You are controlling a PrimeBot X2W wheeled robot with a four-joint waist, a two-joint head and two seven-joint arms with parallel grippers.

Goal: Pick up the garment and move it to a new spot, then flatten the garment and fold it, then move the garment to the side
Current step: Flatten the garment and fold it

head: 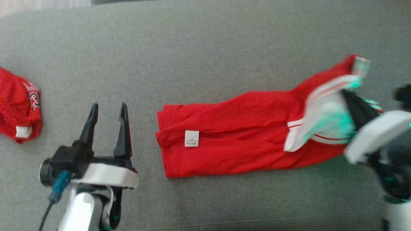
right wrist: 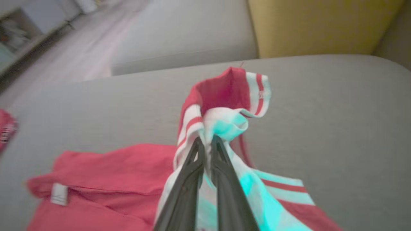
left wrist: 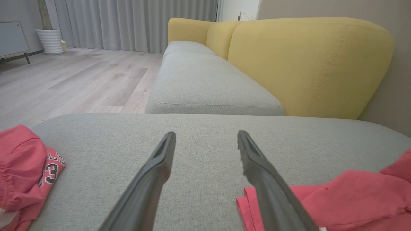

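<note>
While gripping the crosswise garment [head: 237,138] by its striped end with right gripper [right wrist: 205,140], hangs left gripper [head: 108,108] agape near the opposite end.

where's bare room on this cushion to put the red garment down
Bare: the far strip of the grey cushion beyond the red garment, and the near strip in front of it. The gap between it and the other red garment at the left holds the open left gripper. Crowded at right, where the right gripper pinches the striped band.
</note>
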